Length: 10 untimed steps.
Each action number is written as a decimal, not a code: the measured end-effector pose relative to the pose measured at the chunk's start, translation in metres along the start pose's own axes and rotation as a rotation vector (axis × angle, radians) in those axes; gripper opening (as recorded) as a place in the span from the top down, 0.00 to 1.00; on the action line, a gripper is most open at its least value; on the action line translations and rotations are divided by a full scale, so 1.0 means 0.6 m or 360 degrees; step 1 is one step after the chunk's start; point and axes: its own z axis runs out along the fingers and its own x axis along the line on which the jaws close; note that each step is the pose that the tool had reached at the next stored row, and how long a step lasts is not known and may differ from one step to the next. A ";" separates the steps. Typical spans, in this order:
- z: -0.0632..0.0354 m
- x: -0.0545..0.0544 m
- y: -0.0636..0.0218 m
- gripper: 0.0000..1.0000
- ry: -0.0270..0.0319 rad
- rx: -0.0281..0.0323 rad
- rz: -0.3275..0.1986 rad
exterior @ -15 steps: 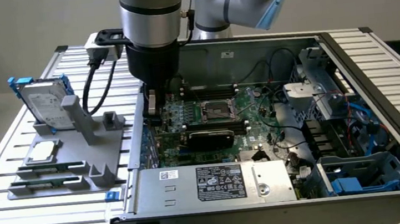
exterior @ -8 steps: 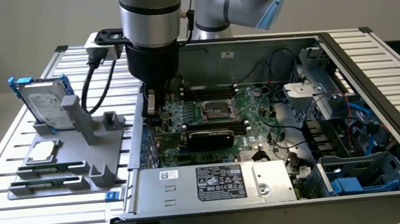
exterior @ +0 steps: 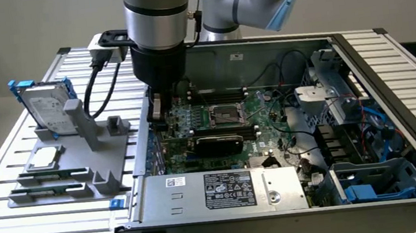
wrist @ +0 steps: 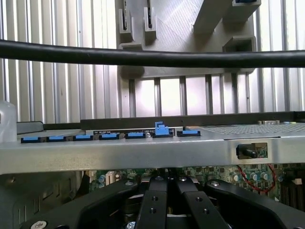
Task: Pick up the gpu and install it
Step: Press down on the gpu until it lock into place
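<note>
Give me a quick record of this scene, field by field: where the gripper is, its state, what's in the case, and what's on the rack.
gripper position: gripper lowered inside the open computer case, at the motherboard edge on the exterior view's left
gripper state: shut
held item: cannot tell
gpu: black card lying on the motherboard
power supply: silver box at the case's near end
rack: grey holder with a hard drive standing upright in a blue frame

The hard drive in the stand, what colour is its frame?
Blue, around the silver hard drive; clearest in the exterior view.
</note>
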 end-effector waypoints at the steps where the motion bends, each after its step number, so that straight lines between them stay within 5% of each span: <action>1: 0.000 0.000 0.000 0.89 -0.00002 0.00000 0.0001; 10: -0.004 0.000 -0.001 0.89 -0.00022 -0.00068 0.0006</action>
